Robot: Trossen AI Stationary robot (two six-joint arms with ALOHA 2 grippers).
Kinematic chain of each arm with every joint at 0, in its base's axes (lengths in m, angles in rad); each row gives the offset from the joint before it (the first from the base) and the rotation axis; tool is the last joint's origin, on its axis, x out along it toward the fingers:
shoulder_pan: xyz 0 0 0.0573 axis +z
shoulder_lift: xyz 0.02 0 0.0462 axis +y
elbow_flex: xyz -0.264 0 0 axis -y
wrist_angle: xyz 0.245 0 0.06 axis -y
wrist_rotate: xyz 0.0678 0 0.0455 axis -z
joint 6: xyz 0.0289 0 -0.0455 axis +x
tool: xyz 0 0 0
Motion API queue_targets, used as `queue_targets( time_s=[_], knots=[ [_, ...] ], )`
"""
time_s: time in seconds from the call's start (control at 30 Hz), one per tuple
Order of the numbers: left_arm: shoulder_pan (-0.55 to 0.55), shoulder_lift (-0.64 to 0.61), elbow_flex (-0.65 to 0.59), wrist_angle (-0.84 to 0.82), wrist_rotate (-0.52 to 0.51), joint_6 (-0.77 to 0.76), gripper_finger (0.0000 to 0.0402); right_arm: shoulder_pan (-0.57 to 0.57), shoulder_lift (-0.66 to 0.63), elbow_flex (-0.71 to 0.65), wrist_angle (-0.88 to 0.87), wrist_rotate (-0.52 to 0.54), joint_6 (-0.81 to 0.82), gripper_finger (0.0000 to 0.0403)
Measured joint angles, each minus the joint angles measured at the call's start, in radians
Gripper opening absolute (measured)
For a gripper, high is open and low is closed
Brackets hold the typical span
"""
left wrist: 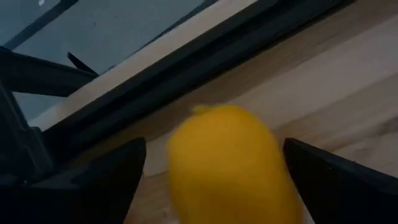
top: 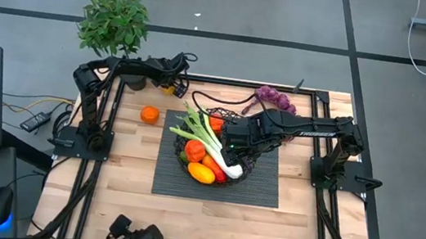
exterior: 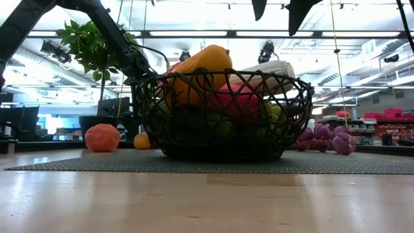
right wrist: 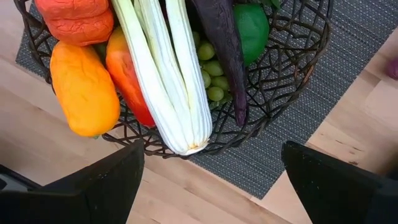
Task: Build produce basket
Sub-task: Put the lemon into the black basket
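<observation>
The black wire basket [top: 249, 167] stands on a grey mat at the table's middle. It holds a leek [right wrist: 165, 68], a yellow-orange pepper [right wrist: 84, 87], tomatoes, green grapes [right wrist: 211, 68] and a dark aubergine [right wrist: 224, 50]. My right gripper [top: 230, 146] hovers open and empty over the basket's near right rim [right wrist: 211, 180]. My left gripper [top: 174, 90] is open at the table's far left edge. Its fingers stand on either side of a yellow lemon [left wrist: 230, 162] that lies on the wood by the black frame rail. My left gripper's fingers [left wrist: 118, 174] stand level on either side of the lemon, which lies on the table. I cannot tell whether they touch it.
An orange fruit [top: 149, 114] lies on the wood left of the mat. Purple grapes [top: 275, 98] lie at the far edge, right of the middle. A potted plant [top: 114, 22] stands on the table in the far left corner. The near half of the table is bare wood.
</observation>
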Motion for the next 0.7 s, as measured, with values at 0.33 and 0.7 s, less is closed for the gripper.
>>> queue_targets(
  time_s=[0.33,0.7],
  knots=[
    [-0.019,0.001,0.0,-0.003,-0.011,-0.006,0.0283,0.001,0.0,0.0,0.0,0.0,-0.005,0.0381],
    [-0.079,-0.012,0.001,-0.072,-0.007,0.001,0.0227,0.0,-0.003,0.0,0.0,0.0,-0.034,0.038]
  ],
)
